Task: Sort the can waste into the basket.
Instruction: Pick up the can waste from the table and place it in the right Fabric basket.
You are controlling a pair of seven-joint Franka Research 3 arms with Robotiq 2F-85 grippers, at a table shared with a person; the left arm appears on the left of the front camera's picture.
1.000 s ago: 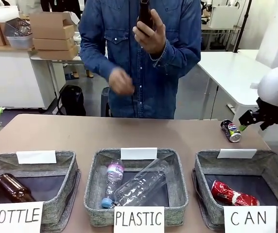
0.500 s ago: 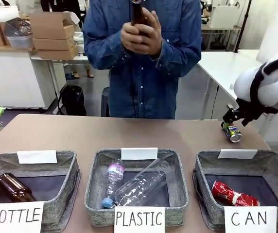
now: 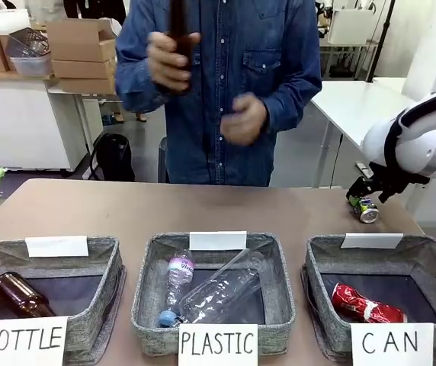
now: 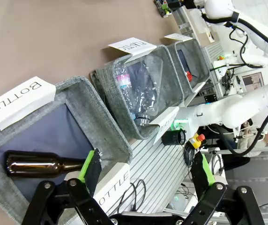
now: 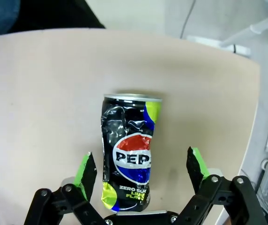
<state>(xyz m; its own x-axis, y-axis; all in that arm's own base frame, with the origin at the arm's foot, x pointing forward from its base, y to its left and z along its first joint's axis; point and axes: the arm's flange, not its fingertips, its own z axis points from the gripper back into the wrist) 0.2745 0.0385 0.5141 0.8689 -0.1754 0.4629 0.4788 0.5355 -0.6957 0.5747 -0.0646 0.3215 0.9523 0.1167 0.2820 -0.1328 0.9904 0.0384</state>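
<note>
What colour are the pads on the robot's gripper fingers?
Green pads, clearest in the right wrist view.

A dented black Pepsi can lies on its side on the tan table, centre-low in the frame, its silver top toward the upper edge. The right gripper stands wide, green pads flanking the can without touching.

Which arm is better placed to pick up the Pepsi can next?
The right. The right gripper is open and straddles the Pepsi can lying on the table. The left gripper hovers over the BOTTLE basket, far from it.
</note>
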